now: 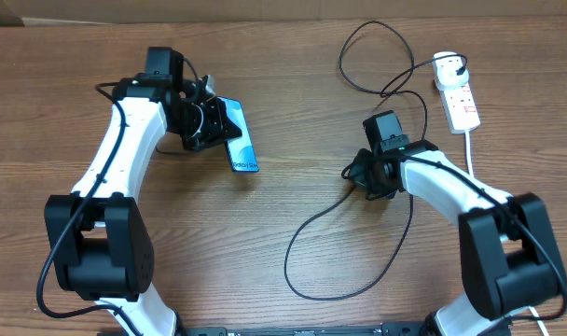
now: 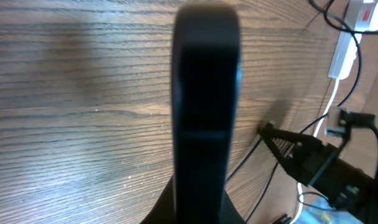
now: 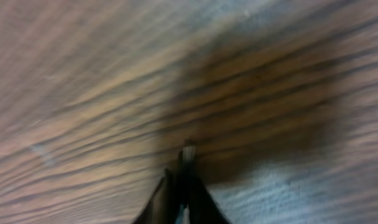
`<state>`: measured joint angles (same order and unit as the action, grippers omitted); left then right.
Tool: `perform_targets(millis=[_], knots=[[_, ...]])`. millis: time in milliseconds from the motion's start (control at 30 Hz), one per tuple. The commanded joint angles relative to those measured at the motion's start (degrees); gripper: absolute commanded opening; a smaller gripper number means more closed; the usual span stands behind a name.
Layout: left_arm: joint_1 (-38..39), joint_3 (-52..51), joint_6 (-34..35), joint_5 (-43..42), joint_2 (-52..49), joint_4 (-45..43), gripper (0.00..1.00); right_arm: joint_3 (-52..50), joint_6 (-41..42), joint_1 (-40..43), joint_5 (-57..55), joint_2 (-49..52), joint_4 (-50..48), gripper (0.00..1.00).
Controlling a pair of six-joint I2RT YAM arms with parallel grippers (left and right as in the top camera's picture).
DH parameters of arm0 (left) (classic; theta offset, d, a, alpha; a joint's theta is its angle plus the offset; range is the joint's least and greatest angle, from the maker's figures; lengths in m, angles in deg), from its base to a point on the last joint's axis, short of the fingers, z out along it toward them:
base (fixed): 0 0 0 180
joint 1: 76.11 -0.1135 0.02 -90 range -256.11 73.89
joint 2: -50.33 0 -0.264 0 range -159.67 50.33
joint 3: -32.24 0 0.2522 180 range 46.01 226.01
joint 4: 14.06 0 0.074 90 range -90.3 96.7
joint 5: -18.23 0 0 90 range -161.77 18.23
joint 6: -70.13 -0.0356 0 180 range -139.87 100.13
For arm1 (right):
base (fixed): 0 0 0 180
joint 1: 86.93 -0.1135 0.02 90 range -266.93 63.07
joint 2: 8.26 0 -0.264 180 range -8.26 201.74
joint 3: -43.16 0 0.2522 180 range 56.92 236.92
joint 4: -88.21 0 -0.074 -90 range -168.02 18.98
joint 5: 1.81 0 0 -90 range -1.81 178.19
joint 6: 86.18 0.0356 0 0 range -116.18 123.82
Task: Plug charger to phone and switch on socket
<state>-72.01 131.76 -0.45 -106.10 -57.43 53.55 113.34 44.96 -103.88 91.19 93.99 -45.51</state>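
brown wooden table (image 1: 69, 56) under both my arms, and nearest me the charger (image 1: 307, 229) loops its thin black cable up to my right gripper (image 1: 358, 175), fingers pinched together on the small connector tip, low over the wood. farther out, my left gripper (image 1: 214, 123) is clamped on the phone (image 1: 242, 147), blue screen up, well apart from that tip. farthest right lies the socket (image 1: 459, 98), the white plug (image 1: 447, 67) in it.

phone (image 1: 244, 147) part-covered, charger (image 3: 188, 152) tip blurred
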Motion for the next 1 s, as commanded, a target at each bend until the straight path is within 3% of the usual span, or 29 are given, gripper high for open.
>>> perform_targets(millis=[0, 133, 400, 733, 967], knots=[[1.6, 0.5, -1.5, 0.3, 0.2, -0.1, 0.04, -0.5, 2.4, 0.4, -1.2, 0.5, -0.5, 0.16], [2.9, 0.5, -1.5, 0.4, 0.2, -0.1, 0.04, -0.5, 2.4, 1.0, -0.6, 0.5, -0.3, 0.24], [3.5, 0.5, -1.5, 1.6, 0.2, 0.1, 0.04, 0.0, 2.3, 1.2, 0.2, 0.3, 1.2, 0.23], [3.5, 0.5, -1.5, 1.6, 0.2, 0.3, 0.04, 1.1, 2.4, 5.8, 14.2, -1.5, 4.6, 0.23], [3.5, 0.5, -1.5, 1.6, 0.2, 0.0, 0.04, 0.9, 3.3, 5.7, 13.7, -0.9, 3.2, 0.24]])
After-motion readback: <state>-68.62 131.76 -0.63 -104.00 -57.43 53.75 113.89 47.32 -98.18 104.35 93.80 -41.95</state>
